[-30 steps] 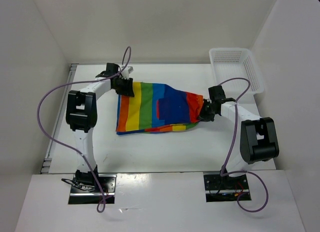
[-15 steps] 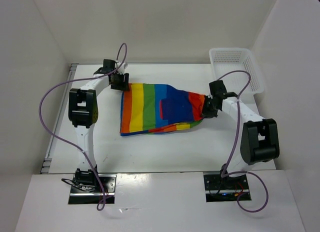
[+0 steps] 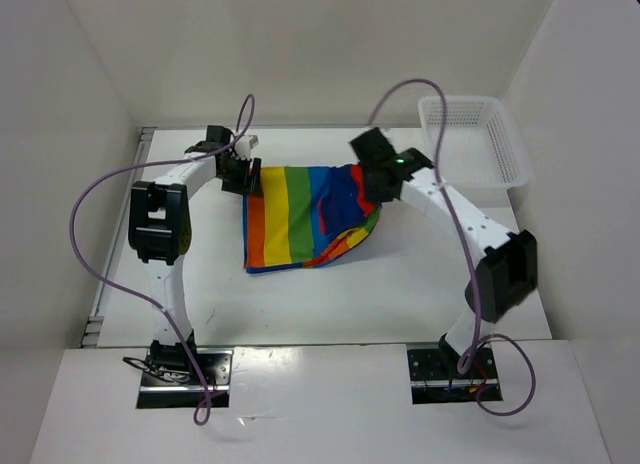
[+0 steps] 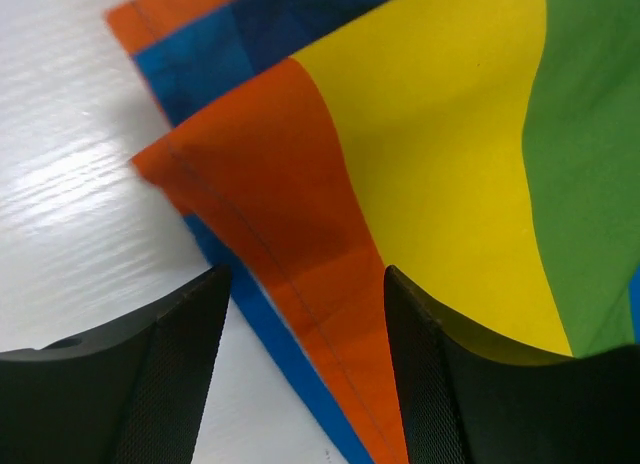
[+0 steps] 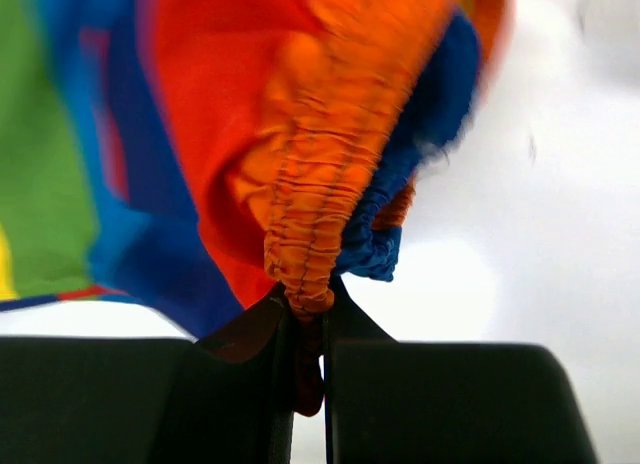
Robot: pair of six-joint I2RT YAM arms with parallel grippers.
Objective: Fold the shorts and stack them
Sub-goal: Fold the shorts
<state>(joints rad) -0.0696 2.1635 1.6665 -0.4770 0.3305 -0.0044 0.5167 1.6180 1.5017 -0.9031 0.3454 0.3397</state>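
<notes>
Your right pincer (image 3: 370, 184) has risen from the surface (image 3: 420, 284), lifting the right end of the shorts. It is pinching their gathered orange waistband. Your left pincer (image 3: 243, 174) stands spread over the shorts' far-left orange corner.

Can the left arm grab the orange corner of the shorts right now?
Probably yes. The left gripper is open, the orange corner of the shorts lies flat right between its jaws, and nothing covers it.

Left claw (image 4: 303, 284) hangs with jaws spread; right claw (image 5: 308, 319), arm stretched inward, pinches the shorts (image 5: 300, 204).
</notes>
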